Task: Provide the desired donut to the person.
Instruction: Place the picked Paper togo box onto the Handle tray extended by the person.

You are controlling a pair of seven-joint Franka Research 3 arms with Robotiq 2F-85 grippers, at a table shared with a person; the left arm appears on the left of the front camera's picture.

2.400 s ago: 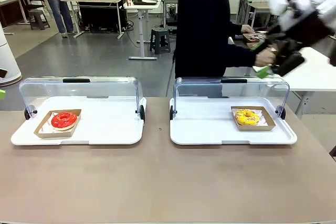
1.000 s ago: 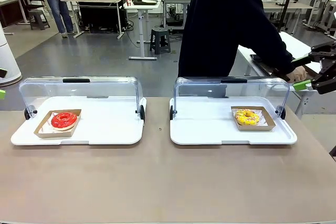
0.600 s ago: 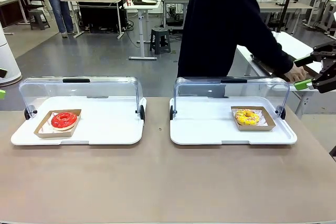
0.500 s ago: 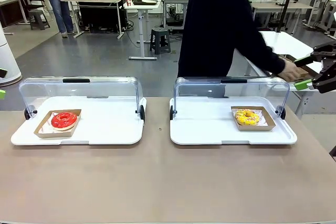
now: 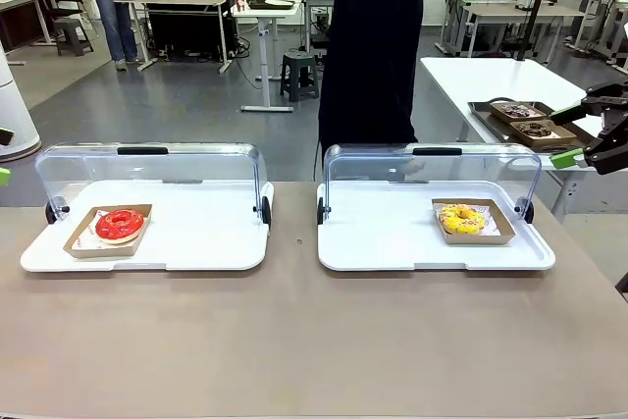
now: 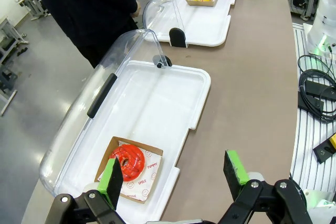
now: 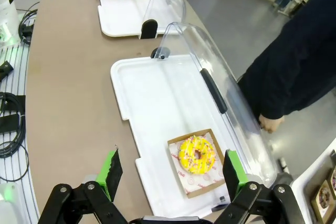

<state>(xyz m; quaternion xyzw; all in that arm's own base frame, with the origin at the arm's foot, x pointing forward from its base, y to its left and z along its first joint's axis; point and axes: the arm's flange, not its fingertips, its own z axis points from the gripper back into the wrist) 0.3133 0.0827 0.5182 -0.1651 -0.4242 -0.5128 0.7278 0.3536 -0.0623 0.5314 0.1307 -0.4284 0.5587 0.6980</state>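
Note:
A red donut (image 5: 120,225) lies in a cardboard box on the left white tray (image 5: 196,242). On the right white tray (image 5: 392,242), a yellow sprinkled donut (image 5: 462,219) lies in its own box. The person (image 5: 373,46) in a dark top stands upright behind the right tray. My right gripper (image 5: 579,134) hangs open off the table's right edge, above and right of the yellow donut (image 7: 197,155). Its own view (image 7: 172,173) shows nothing between the green pads. My left gripper (image 6: 173,174) is open and empty too, off to the left of the tray holding the red donut (image 6: 127,162).
Both trays have clear domed lids (image 5: 147,169) standing open at their far side. A white side table (image 5: 491,80) at the back right carries boxes of brown donuts (image 5: 520,120). Cables (image 6: 315,93) lie beside the table on my side.
The person has pulled the arm back from the side table at the right and now stands straight behind the right tray. The left gripper stays where it was; the right one has moved to the right and slightly down.

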